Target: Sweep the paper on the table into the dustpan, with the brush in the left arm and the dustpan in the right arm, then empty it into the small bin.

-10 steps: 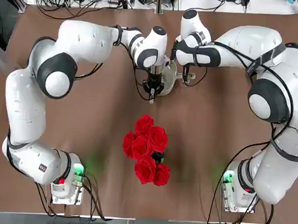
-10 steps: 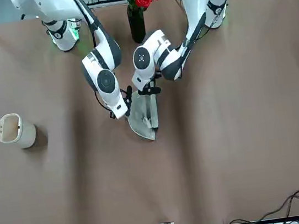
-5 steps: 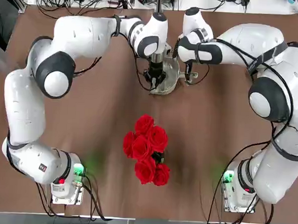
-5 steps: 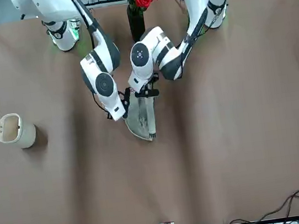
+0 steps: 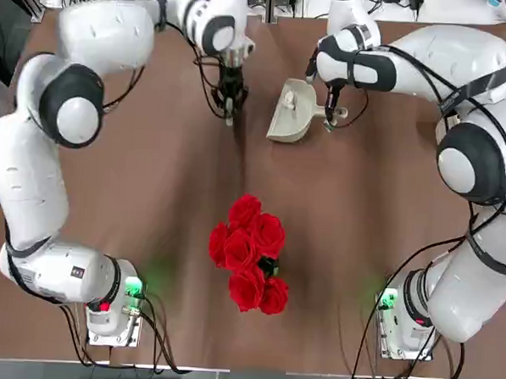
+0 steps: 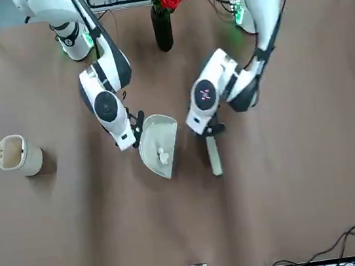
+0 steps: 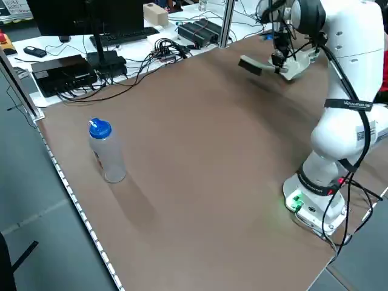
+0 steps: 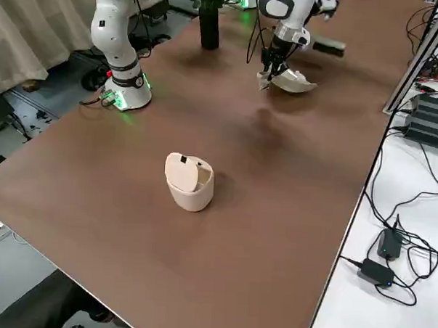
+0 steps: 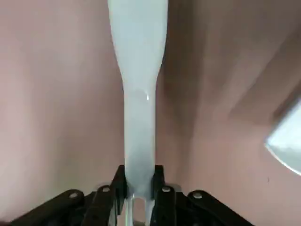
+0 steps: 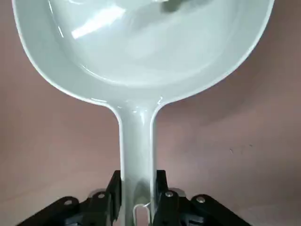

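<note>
Black two-finger R gripper (image 10: 138, 195) is clamping cream scoop dustpan (image 6: 159, 146), crumpled white paper (image 6: 163, 156) lying in pan; small cream cylindrical bin (image 6: 23, 154) sitting on R arm's side, nearer R than L. Black L gripper (image 9: 140, 188) is clamping slim white brush (image 9: 138, 94), apart from pan.

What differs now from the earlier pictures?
The brush and dustpan have parted: the left gripper carried the brush to the robot's left, the right gripper shifted the dustpan slightly right. The paper now shows in the pan. Both grips held; the small bin and roses stayed put.
</note>
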